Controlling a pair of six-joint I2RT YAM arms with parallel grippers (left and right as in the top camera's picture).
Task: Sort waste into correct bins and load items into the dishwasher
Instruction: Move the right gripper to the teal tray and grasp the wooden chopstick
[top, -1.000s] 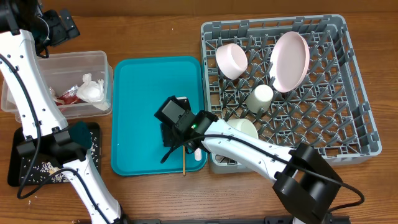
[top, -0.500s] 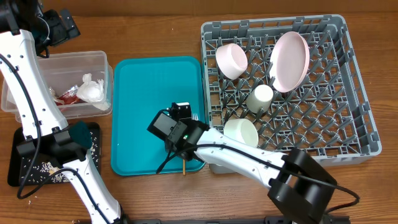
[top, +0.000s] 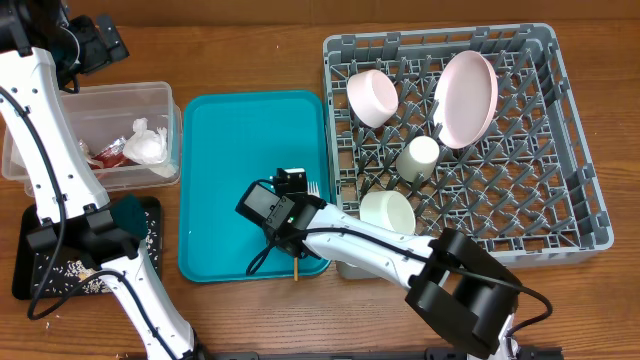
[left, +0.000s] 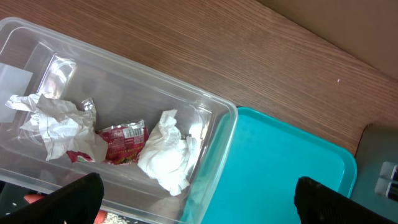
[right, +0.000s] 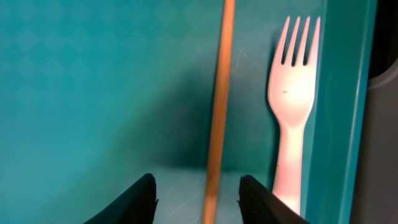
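The wooden bench (top: 250, 50) carries the grey dish rack (top: 585, 180) on its right side, the biggest thing here. Left of it, just beside its edge, lies the flat teal tray (top: 230, 150). Further left is the clear tub (top: 110, 108), with the black tray (top: 22, 262) nearer the front edge and flecked with pale crumbs. In the rack the pink plate (top: 466, 97) stands on edge near the back. One bowl (top: 372, 97) lies tipped on its side to the plate's left, and a second bowl (top: 388, 212) sits at the rack's front left. The white cup (top: 418, 157) lies between the two bowls. The left end effector (left: 211, 202) hangs above the tub's corner and the tray's rim, its fingers spread wide with nothing between them. The right end effector (right: 199, 199) is low over the teal tray, its fingers parted to either side of a thin wooden stick (right: 219, 106) without gripping it. The white fork (right: 290, 106) lies on the tray just right of the stick, tines pointing away, close against the tray's raised right rim. Inside the tub lie two crumpled napkins (left: 168, 152) with a red packet (left: 121, 142) between them.
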